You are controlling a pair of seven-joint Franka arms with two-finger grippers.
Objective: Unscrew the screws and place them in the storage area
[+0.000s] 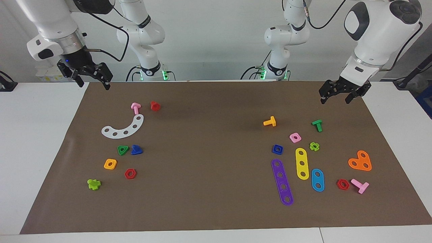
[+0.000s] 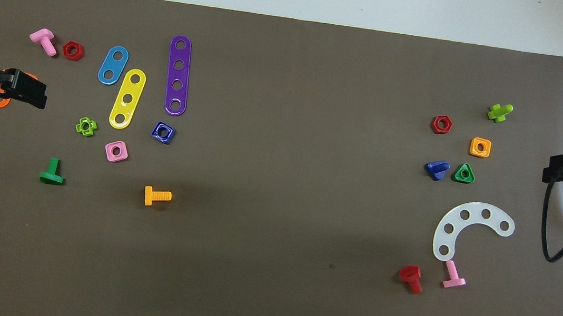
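The dark-blue bolt (image 1: 136, 150) is laid on its side on the brown mat (image 1: 209, 162) at the right arm's end, touching the green triangular nut (image 1: 123, 150). The dark-blue square nut (image 1: 277, 149) is laid flat, hole upward, beside the purple strip (image 1: 282, 181). No writing can be read. The left hand (image 1: 340, 93) and right hand (image 1: 90, 80) are held spread wide above the mat's edge, empty.
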